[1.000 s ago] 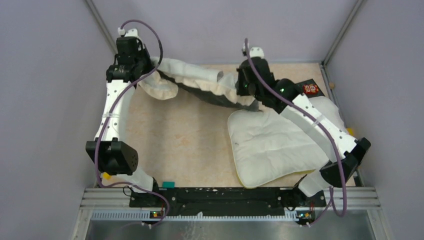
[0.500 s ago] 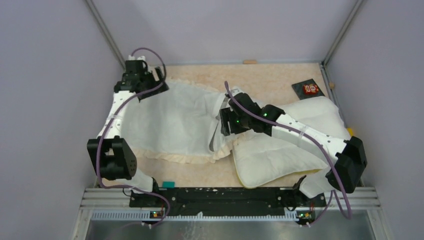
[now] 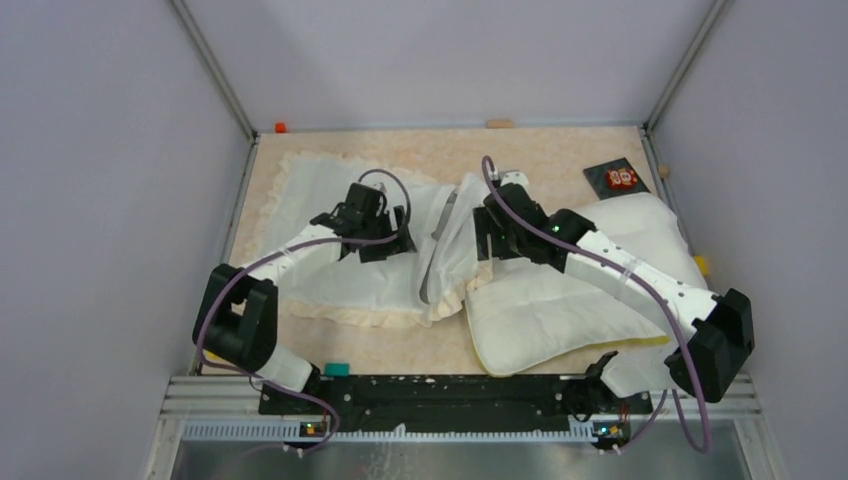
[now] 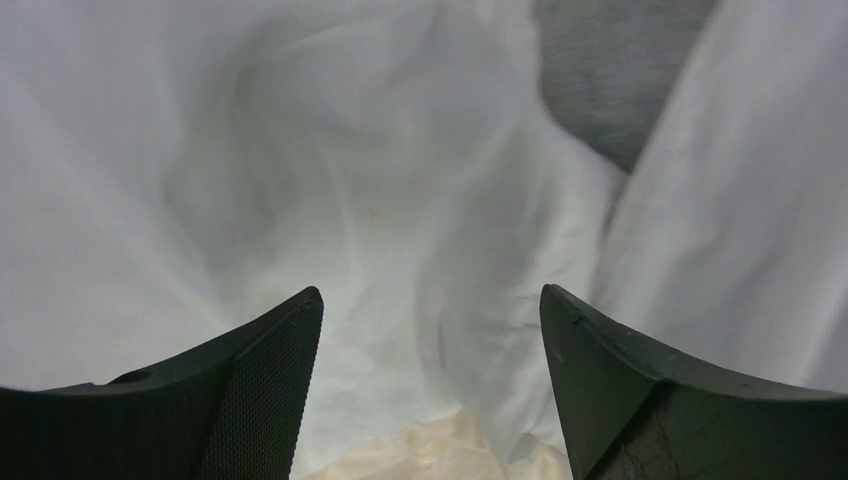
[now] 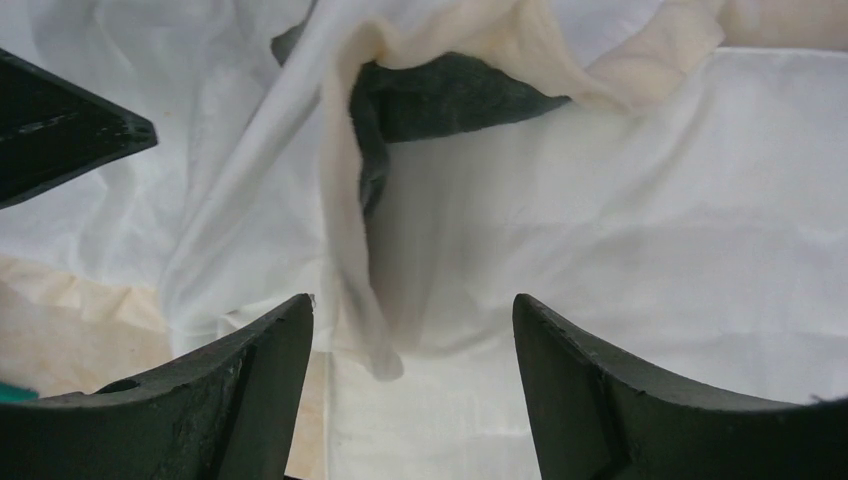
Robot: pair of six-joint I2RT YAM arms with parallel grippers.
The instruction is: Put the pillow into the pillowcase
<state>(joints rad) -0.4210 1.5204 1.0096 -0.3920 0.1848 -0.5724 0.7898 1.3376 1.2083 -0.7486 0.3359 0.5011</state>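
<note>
- Two pairs of fingers (image 4: 270,380) are being held spread wide now. Nothing's being pinched by the left gripper (image 4: 430,300) or the right gripper (image 5: 412,305), whereas a second ago the cloth was being carried stretched between them.
- The pillowcase (image 3: 330,215) is being left flat on the table (image 3: 540,150), left half, with both grippers being hung low over it. Whether it's being touched can't be told.
- Its dark mouth (image 5: 440,100) is being pointed at the pillow (image 3: 560,300), which is being touched by that edge on the right half.
- So the laying-out looks done, and the mouth is probably being lined up for a fresh grab.
</note>
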